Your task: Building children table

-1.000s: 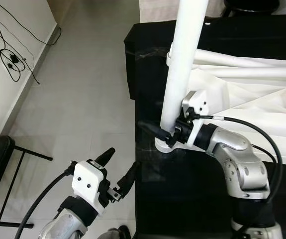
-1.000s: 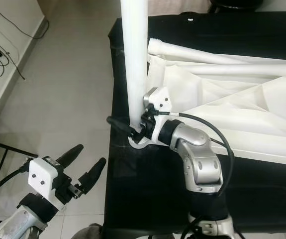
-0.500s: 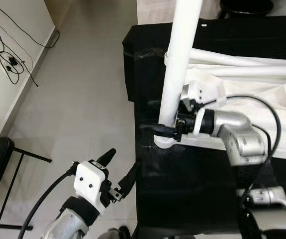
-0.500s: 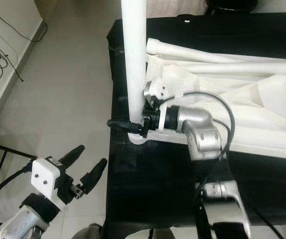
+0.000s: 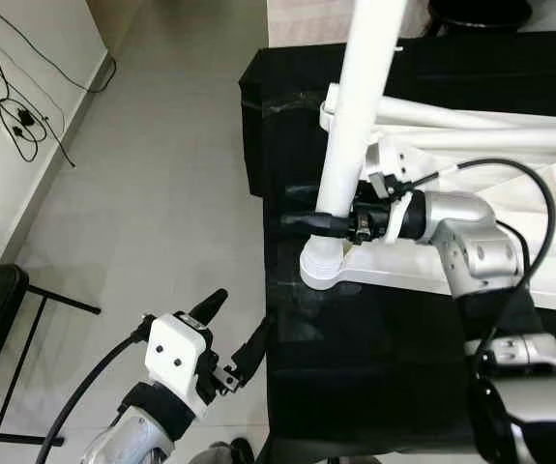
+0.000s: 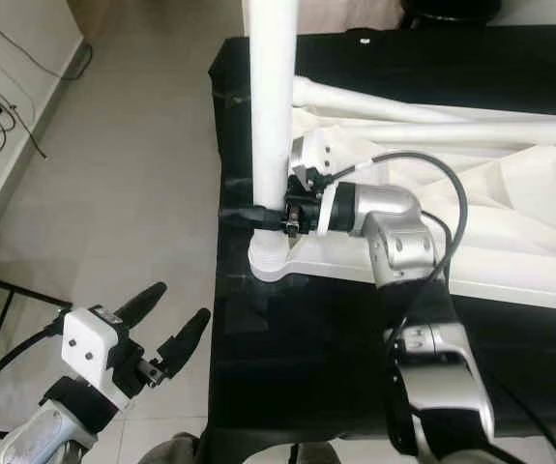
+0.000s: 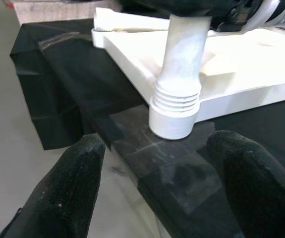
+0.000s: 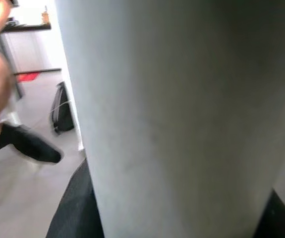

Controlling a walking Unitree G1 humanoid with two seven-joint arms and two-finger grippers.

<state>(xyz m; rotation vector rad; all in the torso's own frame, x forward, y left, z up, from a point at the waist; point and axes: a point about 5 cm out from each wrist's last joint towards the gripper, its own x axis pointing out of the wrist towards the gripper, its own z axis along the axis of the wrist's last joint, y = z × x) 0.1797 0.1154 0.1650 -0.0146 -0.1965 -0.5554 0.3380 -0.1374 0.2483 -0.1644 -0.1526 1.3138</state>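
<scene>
Gripping white table leg (image 5: pixel 355 126) with our right gripper (image 5: pixel 340 224), fingers clamped | left gripper (image 5: pixel 234 333) spread, idle | risk: cross-threading in tabletop (image 5: pixel 510 208) corner socket (image 5: pixel 322 271) if we tilt it.

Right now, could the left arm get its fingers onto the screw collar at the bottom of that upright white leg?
Probably yes. The left gripper hangs open off the table's edge, facing the collar, with only bare black cloth between. The right gripper grips the leg higher up.
</scene>
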